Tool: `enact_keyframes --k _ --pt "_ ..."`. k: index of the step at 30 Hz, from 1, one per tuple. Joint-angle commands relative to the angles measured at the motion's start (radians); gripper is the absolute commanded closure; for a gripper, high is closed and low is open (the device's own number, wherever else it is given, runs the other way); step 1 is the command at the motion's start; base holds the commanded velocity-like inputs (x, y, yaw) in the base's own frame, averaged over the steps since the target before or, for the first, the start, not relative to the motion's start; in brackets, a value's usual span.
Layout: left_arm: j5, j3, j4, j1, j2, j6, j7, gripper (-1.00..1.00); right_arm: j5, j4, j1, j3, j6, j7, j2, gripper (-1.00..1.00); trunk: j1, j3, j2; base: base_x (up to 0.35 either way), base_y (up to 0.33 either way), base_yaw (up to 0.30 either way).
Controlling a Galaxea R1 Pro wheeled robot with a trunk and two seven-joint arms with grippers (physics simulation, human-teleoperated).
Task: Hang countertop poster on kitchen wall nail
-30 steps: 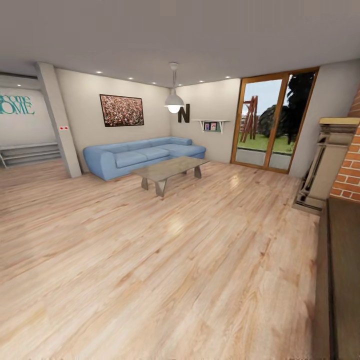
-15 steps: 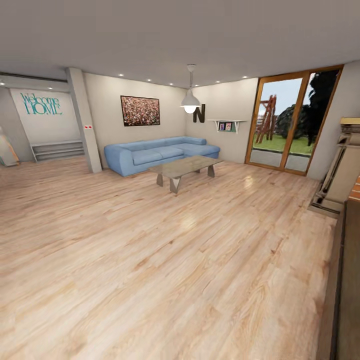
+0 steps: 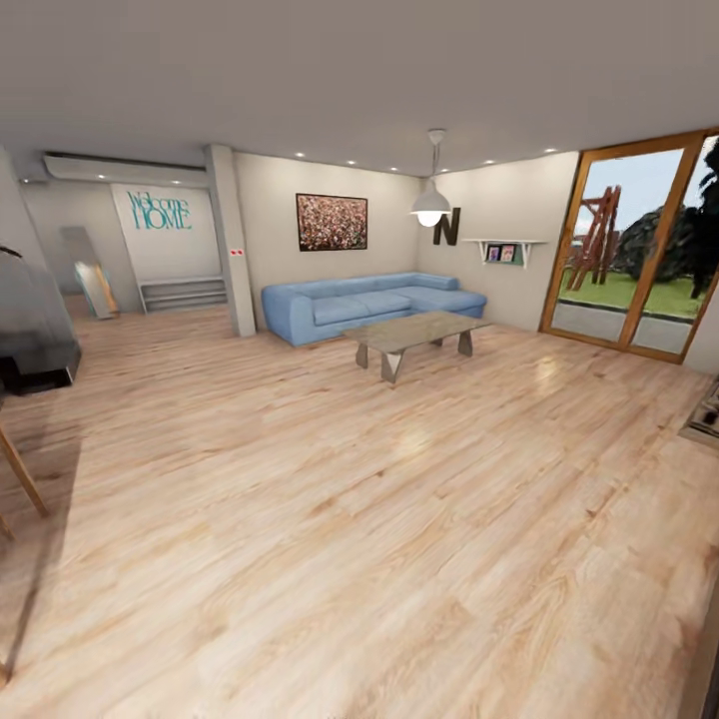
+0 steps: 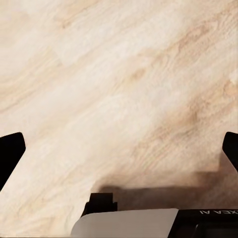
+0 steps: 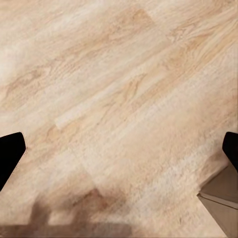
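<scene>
The poster and the kitchen countertop are out of view; the head view looks across a living room with a light wooden floor (image 3: 330, 519). In the left wrist view my left gripper (image 4: 119, 153) is open, its black fingertips (image 4: 10, 154) at the picture's two edges with only floor between them. My right gripper (image 5: 119, 153) is open too, black fingertips (image 5: 10, 151) spread wide over the floorboards, holding nothing.
A blue corner sofa (image 3: 369, 303) and a low coffee table (image 3: 414, 335) stand at the back, under a wide crowd-photo picture (image 3: 332, 222) and a pendant lamp (image 3: 431, 205). A pillar (image 3: 230, 240) rises left of the sofa. Glass doors (image 3: 629, 250) are at right, a dark object (image 3: 35, 335) at left.
The whole picture has slid to the right, so the camera has turned left. The dark object and a mirror have come into view at left; the brick fireplace has left at right.
</scene>
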Motion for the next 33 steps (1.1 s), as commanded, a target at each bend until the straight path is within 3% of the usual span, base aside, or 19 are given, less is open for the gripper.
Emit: enact_keyframes --k 1,18,28,33 --pt "0.0 0.001 0.0 0.0 -0.001 -0.002 0.0 -1.0 0.001 0.001 0.0 0.001 -0.003 0.0 0.0 -1.0 0.0 -0.001 0.0 -0.03 0.0 0.291" --pt "0.002 -0.005 0.022 0.0 -0.002 -0.008 0.0 -1.0 0.001 0.002 0.0 0.001 -0.003 0.0 0.0 -1.0 0.0 -0.001 0.0 -0.005 0.0 0.291" --pt "0.001 -0.002 -0.052 0.0 -0.001 -0.011 0.002 -1.0 -0.001 0.002 0.0 -0.003 -0.003 0.0 -0.001 -1.0 0.0 -0.001 0.0 0.0 0.0 0.291" --pt "0.001 0.013 -0.048 0.0 0.001 -0.012 0.002 -1.0 -0.002 0.009 0.0 -0.004 -0.093 -0.003 -0.002 -1.0 0.0 -0.001 0.0 0.0 0.0 0.291"
